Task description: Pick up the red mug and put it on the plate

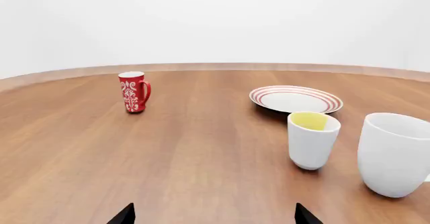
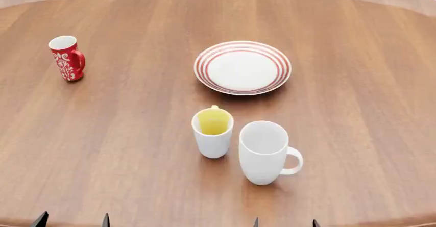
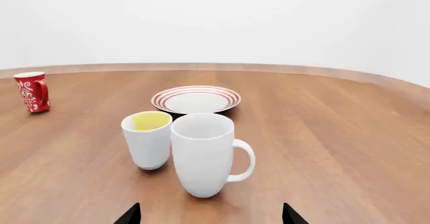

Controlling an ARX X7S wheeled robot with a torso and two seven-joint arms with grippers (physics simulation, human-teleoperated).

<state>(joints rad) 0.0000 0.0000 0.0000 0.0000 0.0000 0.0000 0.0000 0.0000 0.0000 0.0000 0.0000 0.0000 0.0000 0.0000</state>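
Note:
The red mug (image 2: 67,57) with a white pattern stands upright at the table's far left; it also shows in the left wrist view (image 1: 134,91) and the right wrist view (image 3: 31,91). The plate (image 2: 242,67), white with red rings, lies empty at the middle back, also in the left wrist view (image 1: 295,99) and the right wrist view (image 3: 195,99). My left gripper (image 2: 71,221) is open and empty at the near edge, far from the mug; its tips show in its wrist view (image 1: 213,218). My right gripper (image 2: 285,223) is open and empty, its tips wide apart (image 3: 209,216).
A white mug with yellow inside (image 2: 212,132) and a larger plain white mug (image 2: 264,151) stand side by side between my grippers and the plate. The round wooden table (image 2: 122,135) ends at a curved far edge before a white wall.

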